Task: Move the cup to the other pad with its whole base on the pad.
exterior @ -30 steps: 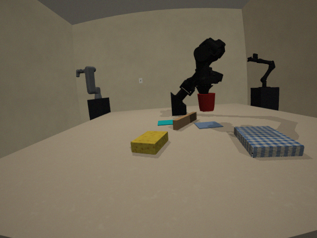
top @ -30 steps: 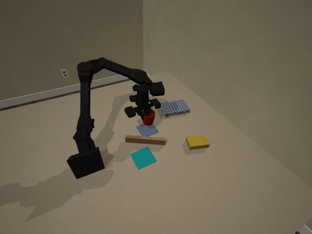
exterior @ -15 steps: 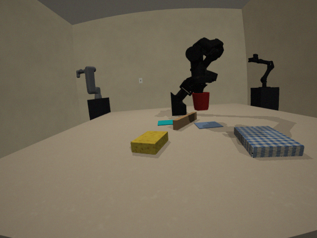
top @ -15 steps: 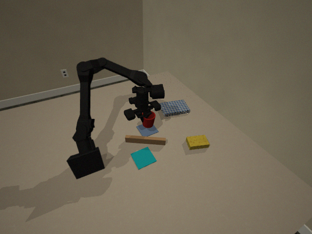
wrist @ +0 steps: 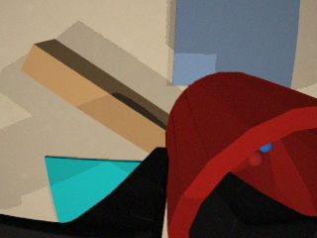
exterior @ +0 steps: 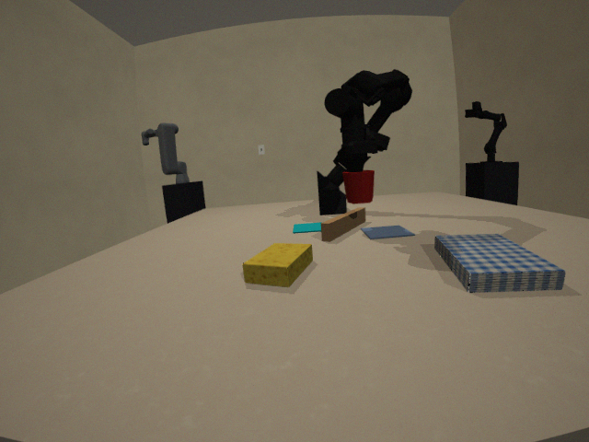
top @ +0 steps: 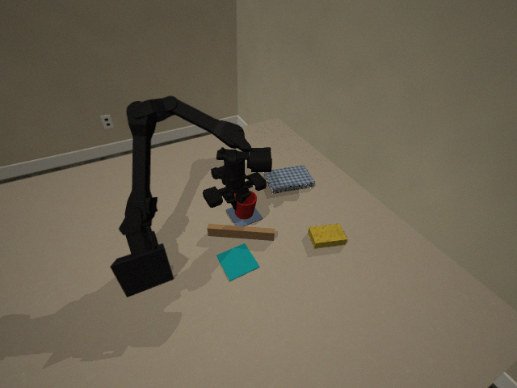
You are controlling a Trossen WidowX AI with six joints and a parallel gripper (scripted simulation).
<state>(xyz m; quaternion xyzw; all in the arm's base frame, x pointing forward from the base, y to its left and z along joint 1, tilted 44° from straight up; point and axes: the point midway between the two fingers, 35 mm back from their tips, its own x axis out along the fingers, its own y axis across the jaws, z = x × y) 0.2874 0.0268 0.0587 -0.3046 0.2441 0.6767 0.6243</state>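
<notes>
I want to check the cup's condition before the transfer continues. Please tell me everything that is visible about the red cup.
The red cup is a plain, slightly tapered tumbler, wider at the rim, with a matte plastic look and no handle. It hangs upright in the air, near the wooden bar, between the blue-grey pad and the teal pad. The gripper is shut on its rim from above; nothing else touches it. The wrist view shows a blue marble and a red marble inside.
</notes>
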